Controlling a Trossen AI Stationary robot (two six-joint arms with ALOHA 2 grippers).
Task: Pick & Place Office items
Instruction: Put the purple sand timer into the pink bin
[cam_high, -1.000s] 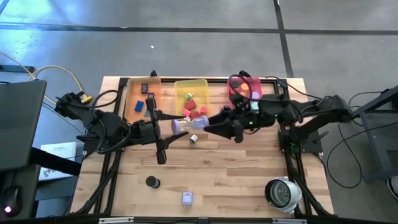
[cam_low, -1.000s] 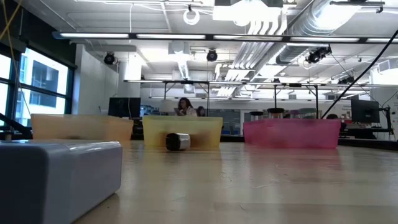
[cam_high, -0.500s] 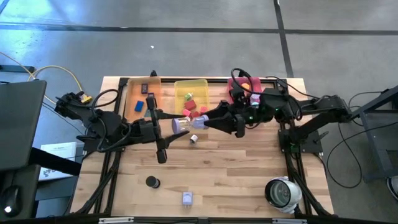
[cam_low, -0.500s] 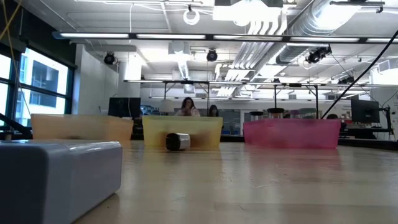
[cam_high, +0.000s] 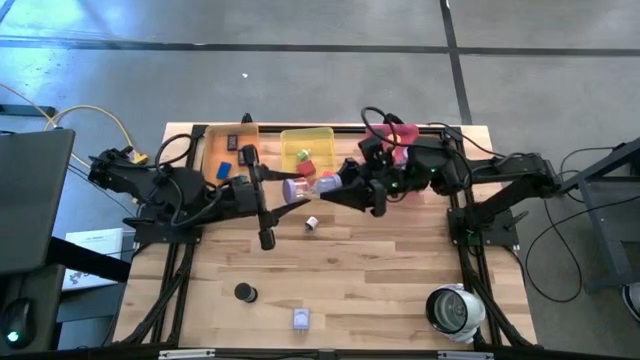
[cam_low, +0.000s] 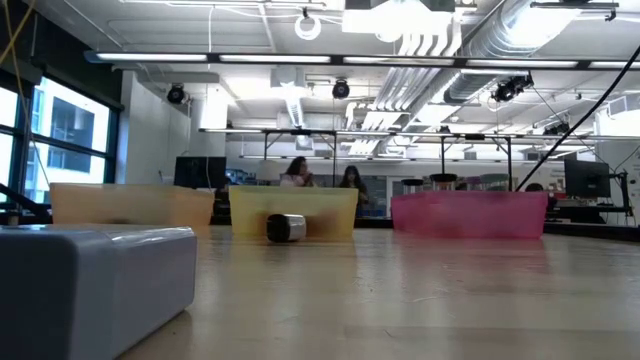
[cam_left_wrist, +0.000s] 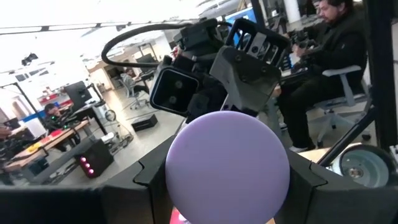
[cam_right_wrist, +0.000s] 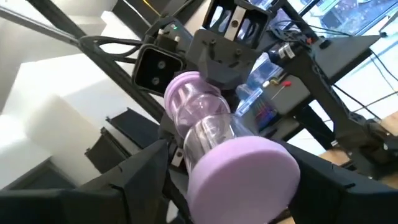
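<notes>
A clear tube with lavender end caps (cam_high: 300, 187) hangs level in the air, just in front of the yellow tray (cam_high: 325, 133). My left gripper (cam_high: 283, 190) is shut on its left end. My right gripper (cam_high: 325, 190) faces it from the table's right, open. In the right wrist view the right gripper's two fingers stand on either side of the tube's other cap (cam_right_wrist: 249, 171); I cannot tell whether they touch it. A small silvery roll (cam_high: 311, 223), a black disc (cam_high: 244, 292) and a lavender cube (cam_high: 301, 319) lie on the table. My left gripper pinches the tube's left end cap by its rim (cam_left_wrist: 177, 171) between the two fingers. The fingers come level from the table's left and lie along the tube. The tube is lifted clear of the table, about level, its free end toward my right gripper.
An orange tray (cam_high: 212, 150), the yellow tray and a pink tray (cam_high: 385, 133) stand side by side along the far edge, with small coloured pieces in them. A white-grey round device (cam_high: 455, 308) sits at the near right corner. People sit in the room beyond the table.
My right gripper has moved toward the table's left and far edge, up to the tube, and its fingers now stand around the free cap. My left gripper has swung slightly toward the far edge with the tube, which stays level and clear of the table.
</notes>
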